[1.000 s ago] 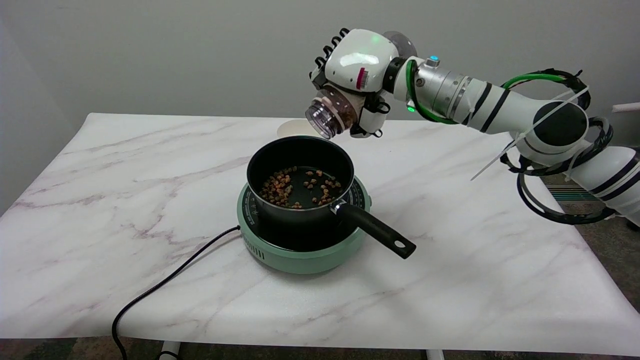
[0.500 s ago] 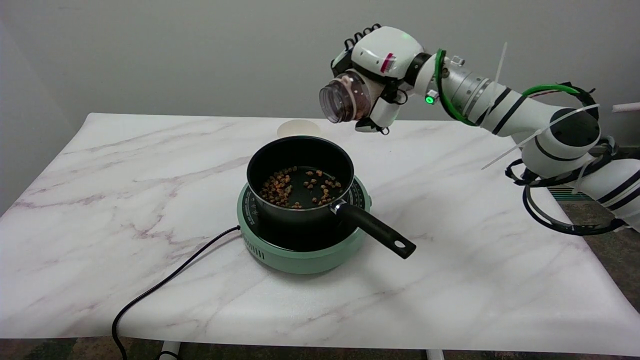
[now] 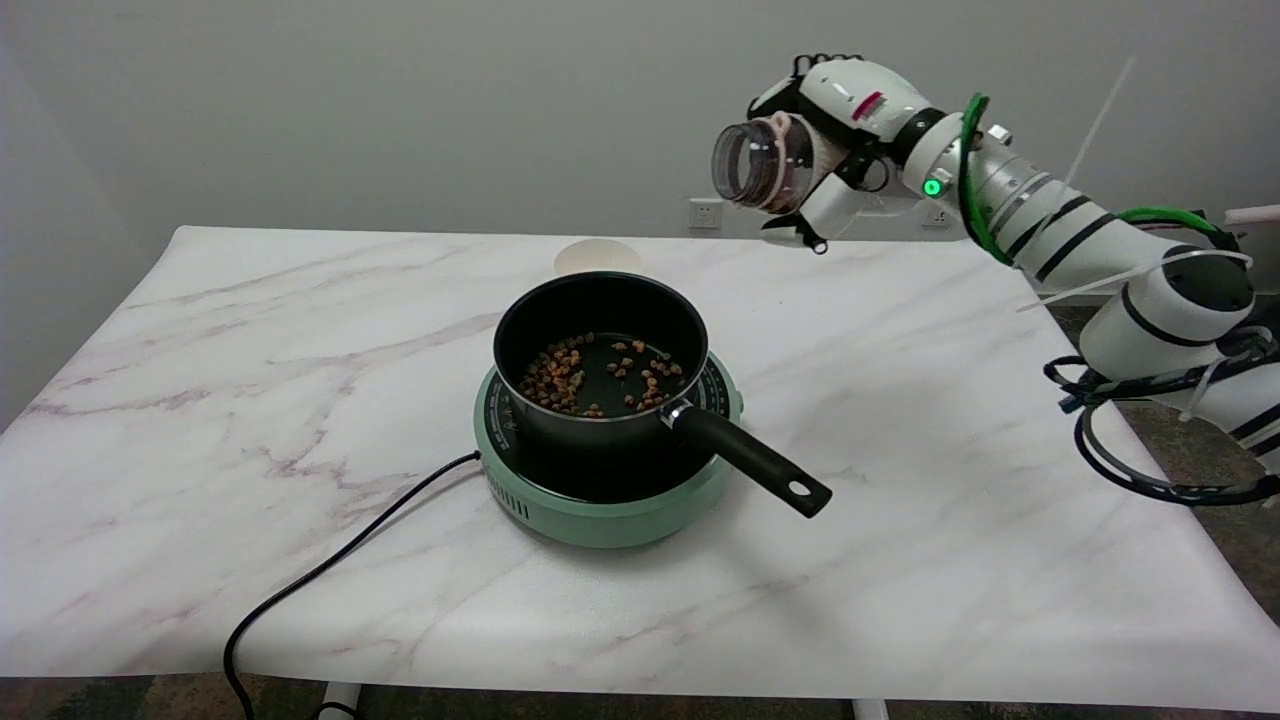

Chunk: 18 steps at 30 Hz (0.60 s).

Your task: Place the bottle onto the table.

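Note:
A clear plastic bottle with an open mouth lies nearly sideways in the air, mouth pointing left. My right hand grips it around the body, high above the far right part of the marble table. The fingers wrap over the bottle's rear, hiding its base. The bottle hangs well clear of the tabletop.
A black saucepan with brown pellets in it sits on a green hotplate at mid-table, its handle pointing to the near right. A black cord runs to the near left edge. A pale round lid lies behind the pan.
My right hand has carried the bottle to the right, away from above the pan. The bottle's mouth has tipped up from pointing down to roughly level.

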### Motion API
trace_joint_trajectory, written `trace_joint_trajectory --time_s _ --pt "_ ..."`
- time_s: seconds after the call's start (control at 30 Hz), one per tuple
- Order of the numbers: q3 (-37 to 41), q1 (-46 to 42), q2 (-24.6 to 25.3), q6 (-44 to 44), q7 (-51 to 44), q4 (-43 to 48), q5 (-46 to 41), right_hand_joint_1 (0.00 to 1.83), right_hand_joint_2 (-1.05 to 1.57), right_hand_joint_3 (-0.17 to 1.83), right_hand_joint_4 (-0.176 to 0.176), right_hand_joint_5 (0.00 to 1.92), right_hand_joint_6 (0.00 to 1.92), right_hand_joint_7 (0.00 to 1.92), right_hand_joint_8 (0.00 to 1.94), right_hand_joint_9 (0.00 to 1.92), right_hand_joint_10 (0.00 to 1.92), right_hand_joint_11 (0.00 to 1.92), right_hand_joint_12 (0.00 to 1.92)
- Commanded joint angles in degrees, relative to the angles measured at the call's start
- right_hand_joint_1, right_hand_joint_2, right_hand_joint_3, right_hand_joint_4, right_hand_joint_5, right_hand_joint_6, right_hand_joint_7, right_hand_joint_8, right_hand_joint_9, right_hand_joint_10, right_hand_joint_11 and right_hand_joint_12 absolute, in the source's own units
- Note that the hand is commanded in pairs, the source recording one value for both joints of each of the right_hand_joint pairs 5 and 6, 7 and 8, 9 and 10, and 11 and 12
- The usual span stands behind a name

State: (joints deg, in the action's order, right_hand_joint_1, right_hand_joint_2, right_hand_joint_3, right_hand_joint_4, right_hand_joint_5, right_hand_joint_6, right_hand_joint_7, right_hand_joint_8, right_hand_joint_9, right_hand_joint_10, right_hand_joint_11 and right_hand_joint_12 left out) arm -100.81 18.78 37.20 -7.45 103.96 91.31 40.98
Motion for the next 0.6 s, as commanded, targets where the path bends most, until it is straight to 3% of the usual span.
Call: trace_joint_trajectory --time_s 0.03,0.3,0.6 --pt "17.08 -14.22 1.13 -0.23 -0.07 -6.11 -19.02 1.47 1.03 0.88 0.000 1.92 1.92 1.92 1.92 1.35 1.35 1.22 1.22" --pt "22.50 -18.83 1.85 -4.85 -0.07 -11.30 -27.66 1.47 1.04 0.86 0.000 1.92 1.92 1.92 1.92 1.36 1.36 1.22 1.22" --pt "23.48 -19.52 1.93 -14.38 -0.07 -21.36 -36.97 1.47 1.06 0.85 0.000 1.92 1.92 1.92 1.92 1.37 1.37 1.22 1.22"
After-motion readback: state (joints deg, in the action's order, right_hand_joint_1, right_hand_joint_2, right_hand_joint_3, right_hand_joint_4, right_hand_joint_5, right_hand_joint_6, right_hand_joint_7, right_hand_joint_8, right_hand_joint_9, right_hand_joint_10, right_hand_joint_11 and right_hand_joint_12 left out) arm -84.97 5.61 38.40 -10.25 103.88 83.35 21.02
